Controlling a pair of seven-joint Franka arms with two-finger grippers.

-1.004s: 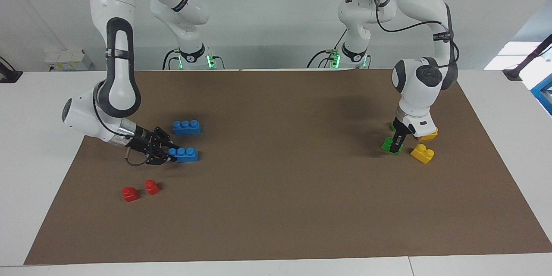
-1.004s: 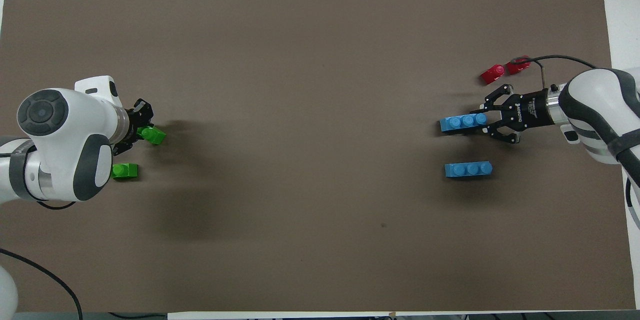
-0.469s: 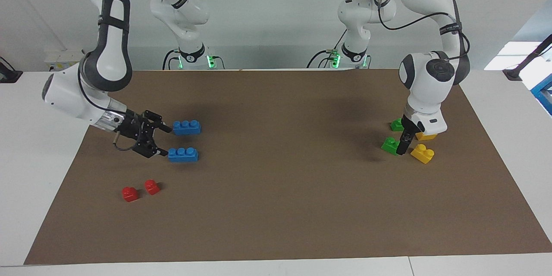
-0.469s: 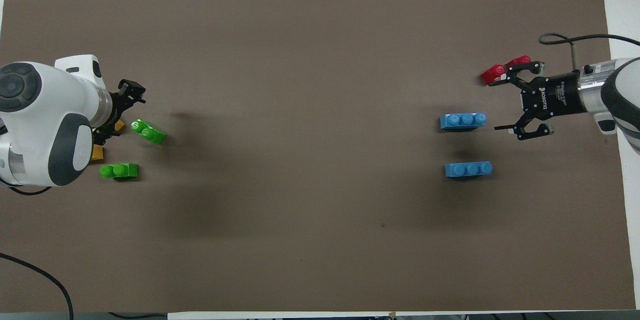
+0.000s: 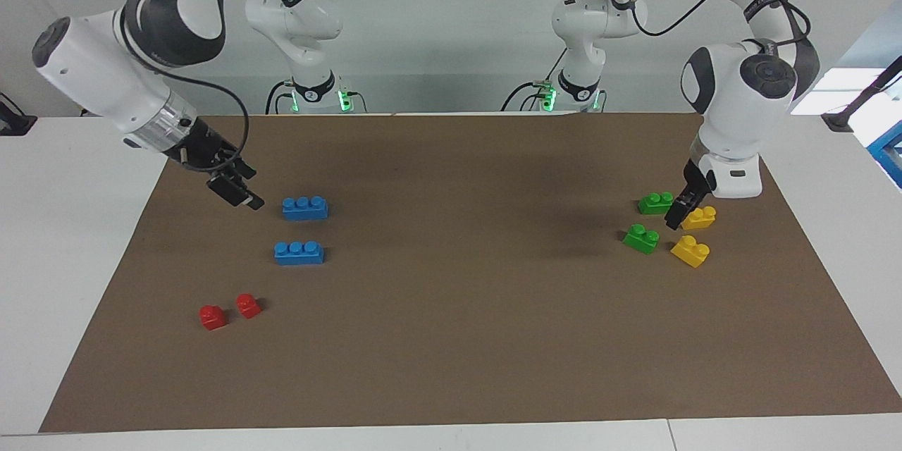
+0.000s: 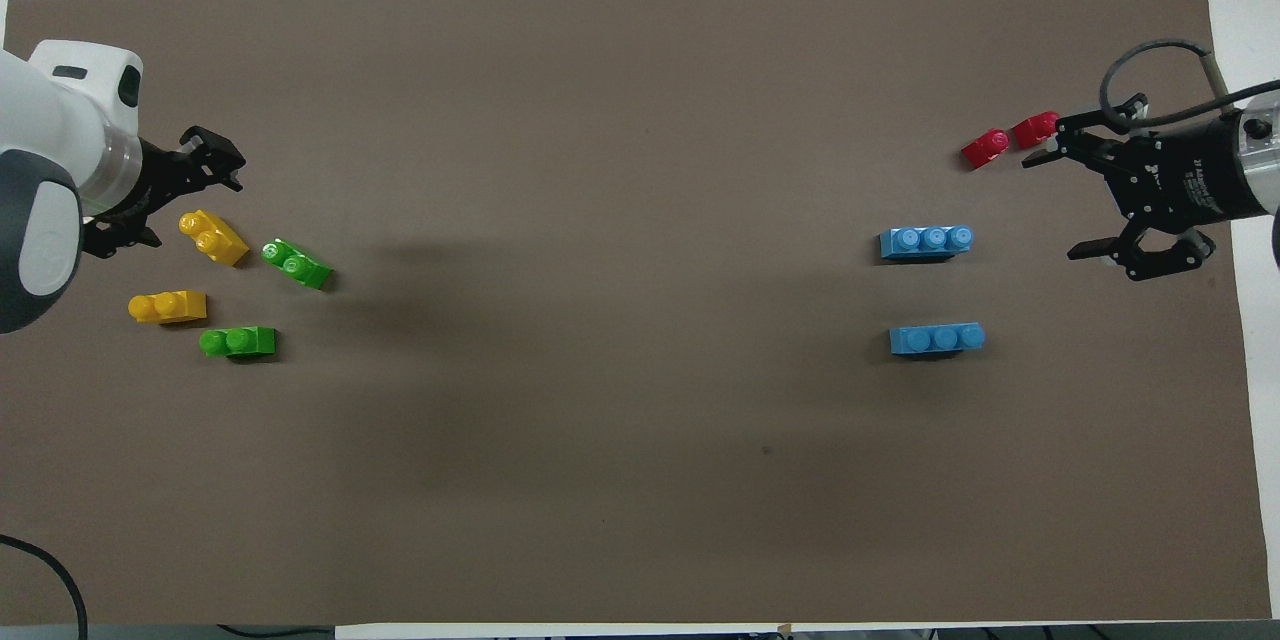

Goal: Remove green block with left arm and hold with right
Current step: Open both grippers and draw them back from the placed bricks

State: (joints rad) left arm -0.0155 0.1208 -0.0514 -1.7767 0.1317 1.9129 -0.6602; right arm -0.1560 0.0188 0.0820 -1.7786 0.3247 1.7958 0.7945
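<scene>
Both green blocks (image 5: 641,238) (image 5: 655,203) are lying loose on the mat (image 5: 451,338) beside the yellow ones, none held. Left gripper (image 6: 165,190) and right gripper (image 6: 1085,205) are hanging spread apart, empty. Separation looks done; nothing appears left.

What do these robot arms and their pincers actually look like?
Both arms are glossy white rounded segments with dark grey joint bands and thin black cables looped alongside. A silver collar leads to each black pincer, left pincer and right pincer, built of skeletal linked fingers. The bases glow with green lights.
</scene>
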